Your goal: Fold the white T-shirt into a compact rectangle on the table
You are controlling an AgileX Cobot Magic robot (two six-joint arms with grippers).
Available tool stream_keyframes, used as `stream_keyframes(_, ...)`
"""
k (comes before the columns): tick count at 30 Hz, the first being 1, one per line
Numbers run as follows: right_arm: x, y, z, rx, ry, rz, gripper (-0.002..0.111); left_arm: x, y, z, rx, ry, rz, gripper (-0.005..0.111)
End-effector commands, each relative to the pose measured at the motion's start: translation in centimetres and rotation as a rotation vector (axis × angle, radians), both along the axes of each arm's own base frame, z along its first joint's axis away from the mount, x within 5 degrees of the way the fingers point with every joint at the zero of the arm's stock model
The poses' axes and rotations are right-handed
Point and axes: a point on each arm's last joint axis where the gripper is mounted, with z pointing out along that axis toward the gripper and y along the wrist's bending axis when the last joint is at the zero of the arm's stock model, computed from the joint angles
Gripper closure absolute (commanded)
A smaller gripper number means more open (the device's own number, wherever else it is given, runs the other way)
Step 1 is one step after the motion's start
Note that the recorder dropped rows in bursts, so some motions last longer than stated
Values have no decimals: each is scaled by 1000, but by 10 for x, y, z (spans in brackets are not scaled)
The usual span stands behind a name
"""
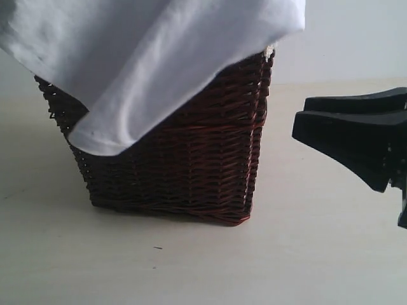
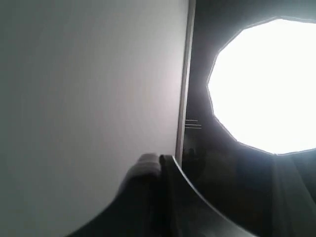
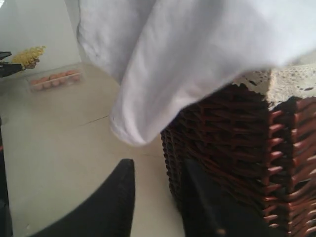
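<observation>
Exterior view: white T-shirt over basket (woven wicker)

From the right hand, a dark brown wicker basket stands on the pale counter at about four o'clock. The white T-shirt hangs from the left hand by the basket's rim, and a fold hangs down past its corner at twelve o'clock. A cream lace liner shows along the rim beneath the cloth. The hand's dark fingers stand apart with nothing between them. Far off at ten o'clock lie a clear tray of orange-pink rounded items and a blurred yellow object.
</observation>
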Motion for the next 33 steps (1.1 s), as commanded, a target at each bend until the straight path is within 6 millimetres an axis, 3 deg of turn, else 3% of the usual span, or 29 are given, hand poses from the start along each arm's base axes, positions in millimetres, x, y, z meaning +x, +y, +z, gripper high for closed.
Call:
stream_keyframes(1,-1,1,1,-32,-47,26,98,-21,7,41,-87,-80,-16,107)
stream_keyframes(3,-1,1,1,-38,-60,29,108,-26,9,53,-106,-100,6,107)
stream_keyframes(10,-3,2,1,-25,-66,68,108,-53,21,99,-178,-210,74,107)
stream_keyframes(17,8,3,-10,-24,7,74,108,-112,34,150,-260,-398,23,107)
stream_keyframes(21,13,5,-16,-22,34,99,108,-150,41,169,-281,-508,13,107)
stream_keyframes(24,12,6,-15,-7,28,133,108,-169,42,173,-216,-548,64,107)
stream_keyframes(27,11,6,-15,0,26,144,108,-174,39,168,-90,-508,136,107)
stream_keyframes(30,10,7,-15,1,26,146,108,-166,33,156,80,-415,182,107)
stream_keyframes(33,10,7,-15,1,26,146,108,-154,23,142,184,-377,99,107)
